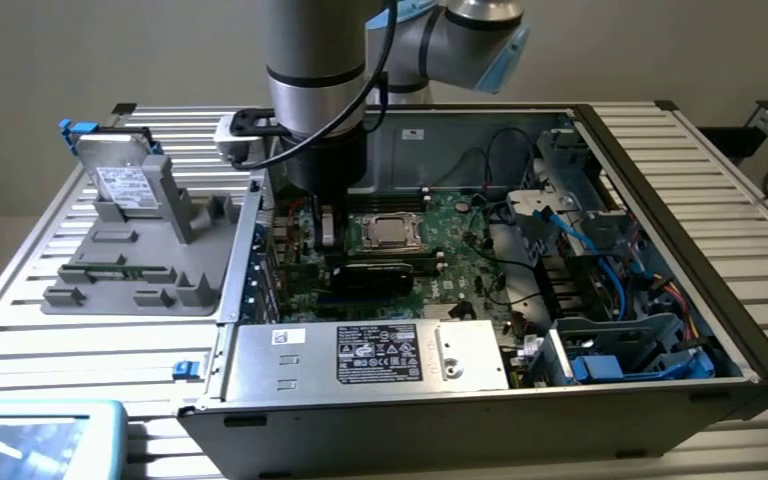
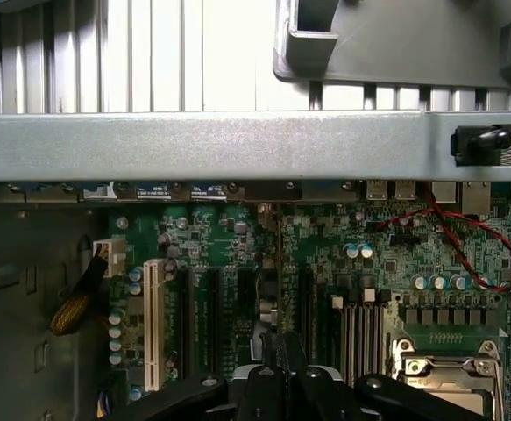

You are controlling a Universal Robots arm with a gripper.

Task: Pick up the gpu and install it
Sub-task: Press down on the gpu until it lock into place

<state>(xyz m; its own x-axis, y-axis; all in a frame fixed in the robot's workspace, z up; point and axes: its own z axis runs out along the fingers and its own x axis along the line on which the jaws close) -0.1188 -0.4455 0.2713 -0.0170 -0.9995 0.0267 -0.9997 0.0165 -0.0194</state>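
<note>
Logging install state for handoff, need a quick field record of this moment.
gripper: fingers shut on nothing
gpu: edge-on, over the motherboard slots, inside the open case
seated: cannot tell
fixture: grey, outside the case at the exterior view's left; holds hard drive and memory stick

From the exterior view we look down at an angle from above and in front of the open case (image 1: 704,250); we stand well back, taking in the slatted table (image 1: 37,330) and the arm (image 1: 317,80); the wrist view looks steeply down from close above the motherboard (image 2: 325,263), facing the case's rear wall (image 2: 194,145); both views share the motherboard (image 1: 451,250), the CPU socket (image 1: 394,231) (image 2: 443,360) and the grey tray (image 1: 131,270) (image 2: 369,44) outside the case.
</note>
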